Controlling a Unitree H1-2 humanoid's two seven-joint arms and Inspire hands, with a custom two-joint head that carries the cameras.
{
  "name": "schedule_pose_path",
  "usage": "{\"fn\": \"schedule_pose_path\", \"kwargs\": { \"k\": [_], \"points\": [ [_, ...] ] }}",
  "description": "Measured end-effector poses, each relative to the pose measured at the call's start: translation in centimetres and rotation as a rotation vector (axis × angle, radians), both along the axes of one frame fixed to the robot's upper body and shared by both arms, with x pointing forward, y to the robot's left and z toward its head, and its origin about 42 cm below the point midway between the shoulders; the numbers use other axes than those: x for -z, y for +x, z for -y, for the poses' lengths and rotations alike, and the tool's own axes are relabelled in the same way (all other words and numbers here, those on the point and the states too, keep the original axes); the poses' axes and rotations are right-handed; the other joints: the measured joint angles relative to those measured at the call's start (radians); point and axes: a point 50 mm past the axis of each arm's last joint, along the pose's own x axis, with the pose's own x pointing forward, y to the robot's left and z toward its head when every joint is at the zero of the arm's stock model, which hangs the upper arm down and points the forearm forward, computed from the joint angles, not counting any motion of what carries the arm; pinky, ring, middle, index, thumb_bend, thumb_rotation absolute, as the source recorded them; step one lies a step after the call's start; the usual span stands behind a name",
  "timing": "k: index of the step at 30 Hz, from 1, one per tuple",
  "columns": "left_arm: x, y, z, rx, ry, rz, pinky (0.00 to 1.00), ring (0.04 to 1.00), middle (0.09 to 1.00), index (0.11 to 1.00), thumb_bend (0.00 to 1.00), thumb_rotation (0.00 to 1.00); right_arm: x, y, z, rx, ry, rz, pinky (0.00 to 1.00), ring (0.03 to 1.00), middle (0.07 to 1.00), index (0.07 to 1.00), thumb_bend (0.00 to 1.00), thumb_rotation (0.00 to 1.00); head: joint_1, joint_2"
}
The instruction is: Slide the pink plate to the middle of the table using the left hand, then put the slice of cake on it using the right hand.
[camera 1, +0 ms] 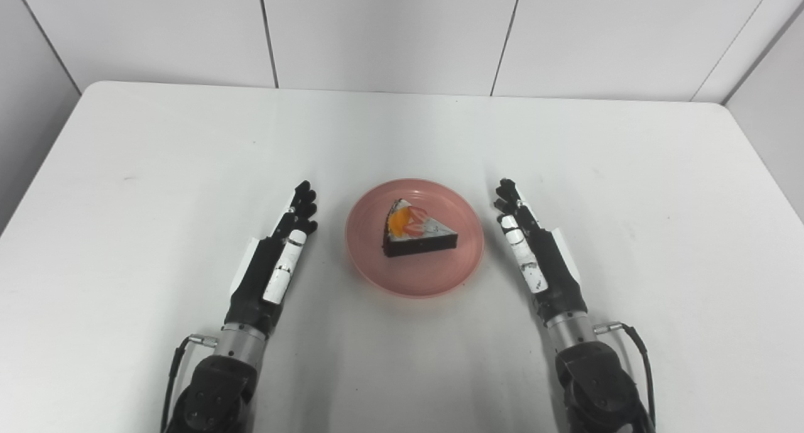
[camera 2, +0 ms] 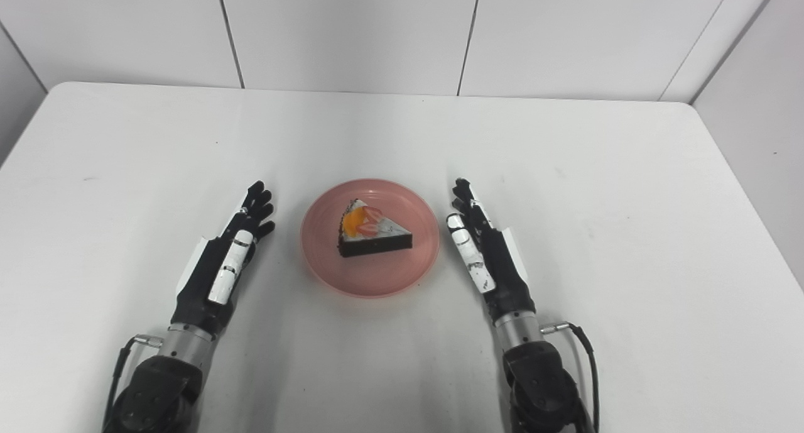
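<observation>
The pink plate (camera 1: 377,263) lies near the middle of the white table. On it rests a wedge of chocolate cake (camera 1: 414,230) with white icing and fruit on top, its tip pointing right. My left hand (camera 1: 276,257) stands on edge just left of the plate, fingers stretched out and holding nothing. Right of the plate my right hand (camera 1: 534,251) mirrors it, flat and open, a small gap from the rim. Neither hand touches plate or cake.
The white table (camera 1: 188,156) spreads wide on every side, with rounded far corners. White wall panels rise behind its far edge. Thin cables loop at both wrists near the bottom edge.
</observation>
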Motion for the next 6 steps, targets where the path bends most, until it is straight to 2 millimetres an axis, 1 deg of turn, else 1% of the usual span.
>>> {"fn": "schedule_pose_path", "kwargs": {
  "k": [6],
  "points": [
    [0.01, 0.0, 0.0, 0.005, 0.002, -0.003, 0.94, 0.984, 0.992, 0.964, 0.41, 1.0, -0.02, -0.01, 0.02, -0.002, -0.003, 0.001, 0.91, 0.926, 0.941, 0.944, 0.35, 1.0, 0.0, 0.002]
  ]
}}
